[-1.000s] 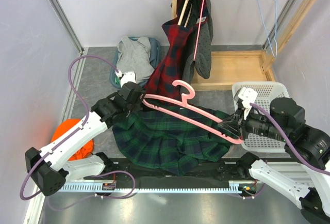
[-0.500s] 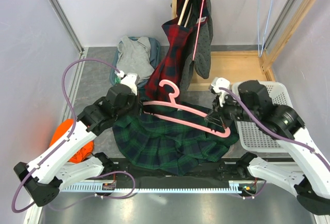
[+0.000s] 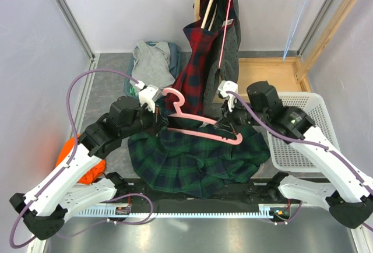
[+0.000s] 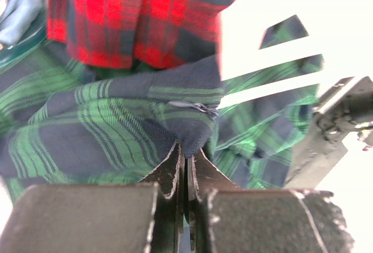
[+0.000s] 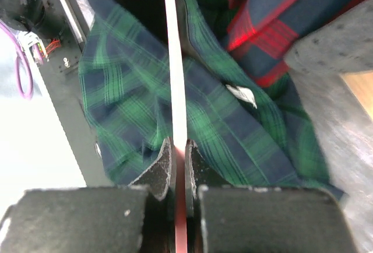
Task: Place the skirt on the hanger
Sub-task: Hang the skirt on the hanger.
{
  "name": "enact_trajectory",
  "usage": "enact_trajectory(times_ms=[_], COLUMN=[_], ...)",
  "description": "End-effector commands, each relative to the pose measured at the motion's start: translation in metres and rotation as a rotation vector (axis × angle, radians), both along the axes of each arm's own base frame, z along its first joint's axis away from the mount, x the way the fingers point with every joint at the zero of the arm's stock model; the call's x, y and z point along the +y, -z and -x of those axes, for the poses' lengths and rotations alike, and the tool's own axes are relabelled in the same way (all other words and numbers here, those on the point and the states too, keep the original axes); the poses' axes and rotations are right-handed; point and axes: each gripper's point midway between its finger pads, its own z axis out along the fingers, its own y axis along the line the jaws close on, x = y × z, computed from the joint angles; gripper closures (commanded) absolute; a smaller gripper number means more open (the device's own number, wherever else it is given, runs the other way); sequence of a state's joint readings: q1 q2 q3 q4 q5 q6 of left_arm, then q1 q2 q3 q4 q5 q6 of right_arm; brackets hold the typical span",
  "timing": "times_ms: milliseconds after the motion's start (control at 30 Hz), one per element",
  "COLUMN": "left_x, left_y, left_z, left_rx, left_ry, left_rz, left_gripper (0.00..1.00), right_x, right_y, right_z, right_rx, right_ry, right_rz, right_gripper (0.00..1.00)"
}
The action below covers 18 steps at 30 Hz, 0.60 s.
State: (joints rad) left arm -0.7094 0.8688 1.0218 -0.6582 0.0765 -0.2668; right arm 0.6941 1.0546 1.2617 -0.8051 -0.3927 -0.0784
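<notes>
Top view: pinching waist edge of green skirt [image 3: 192, 160] w/ left tool [image 3: 158, 123], jaws nearly together on cloth, left end of pink hanger [image 3: 201, 129] already tucked inside. Holding hanger's right end w/ right tool [image 3: 226, 126], likely to keep bar steady above skirt. Leaving rest of skirt spread on counter [image 3: 105, 90] btw. both arms, not yet on hanger. Seeing nothing inside white basket [image 3: 309, 97] at right, though partly hidden by arm. Behind, grey cloth [image 3: 152, 58] in a heap in a blue bin. Left wrist: clamped tight on dark fold near zipper [image 4: 192, 106], red plaid garment [image 4: 134, 25] hanging beyond. Right wrist: closed narrow on thin hanger bar, w/ skirt below on both sides.
</notes>
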Motion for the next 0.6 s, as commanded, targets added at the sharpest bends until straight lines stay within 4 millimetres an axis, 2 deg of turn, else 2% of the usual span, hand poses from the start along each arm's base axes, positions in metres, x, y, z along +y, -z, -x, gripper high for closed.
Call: enact_trajectory(times_ms=[0,33,67,100,133,233,333,467,567], left_x=[-0.021,-0.023,-0.024,-0.024,-0.024,-0.021,-0.015,0.0,0.012], left_y=[-0.028,-0.027,-0.025,-0.022,-0.023,-0.026,-0.036,-0.058,-0.083], left_z=[0.008,0.009,0.01,0.009,0.009,0.01,0.013,0.007,0.007], left_rx=[-0.073,-0.067,-0.068,-0.059,-0.061,-0.073,-0.112,-0.184,-0.263], left_ry=[0.132,0.147,0.157,0.157,0.159,0.156,0.151,0.07,0.027], left_rz=[0.102,0.102,0.095,0.086,0.085,0.079,0.082,0.087,0.112], left_gripper=[0.98,0.98,0.96,0.9,0.72,0.35,0.21,0.16,0.11], right_x=[0.027,0.026,0.029,0.026,0.028,0.021,0.017,0.013,0.01], right_y=[-0.01,-0.016,-0.01,-0.019,-0.018,-0.033,-0.043,-0.052,-0.06], right_z=[-0.019,-0.015,-0.018,-0.013,-0.013,-0.009,-0.004,0.003,0.011], right_rx=[-0.094,-0.115,-0.125,-0.149,-0.174,-0.225,-0.254,-0.276,-0.294], right_ry=[0.064,0.073,0.094,0.099,0.097,0.12,0.117,0.095,0.072], right_rz=[-0.232,-0.285,-0.34,-0.395,-0.44,-0.533,-0.571,-0.592,-0.619], right_gripper=[1.0,1.0,1.0,1.0,1.0,1.0,1.0,1.0,1.0])
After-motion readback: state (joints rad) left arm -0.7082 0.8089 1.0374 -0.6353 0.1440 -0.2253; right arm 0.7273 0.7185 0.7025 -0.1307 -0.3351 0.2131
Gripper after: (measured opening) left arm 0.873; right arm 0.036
